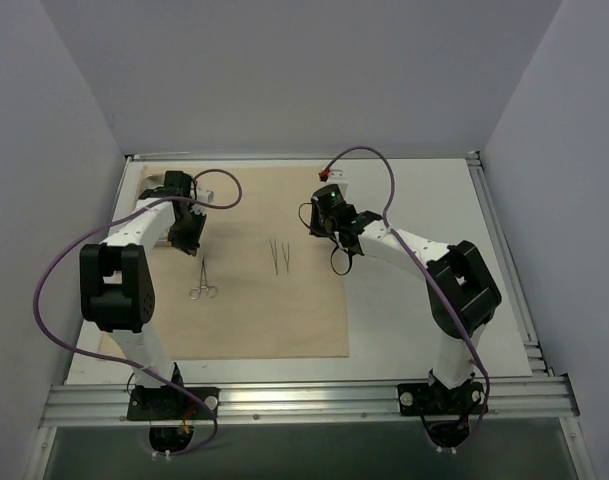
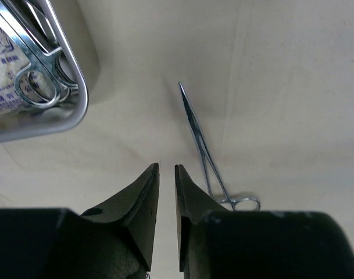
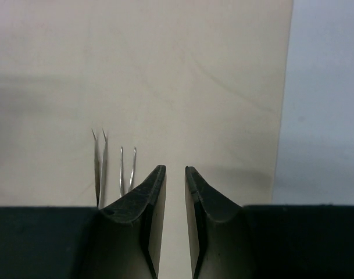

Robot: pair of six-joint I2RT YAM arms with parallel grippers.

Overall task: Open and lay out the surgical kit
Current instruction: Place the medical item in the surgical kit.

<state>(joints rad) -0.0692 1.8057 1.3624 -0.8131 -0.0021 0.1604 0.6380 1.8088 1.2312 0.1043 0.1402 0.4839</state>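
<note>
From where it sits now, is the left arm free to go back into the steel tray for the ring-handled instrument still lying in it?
Probably yes. The left gripper holds nothing, its jaws nearly closed. The steel tray sits just beside it with its top uncovered, and the ring-handled instrument lies exposed inside. The forceps on the cloth lie on the other side.

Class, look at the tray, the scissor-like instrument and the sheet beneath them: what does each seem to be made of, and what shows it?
Tray: looks like steel, with a satin-grey rim that has a soft sheen.
Scissor-like instrument: probably steel too, thin, silvery and glinting along its arms.
Sheet: seems to be beige cloth or paper-like wrap, matte with soft fold creases; which one cannot be told.
</note>
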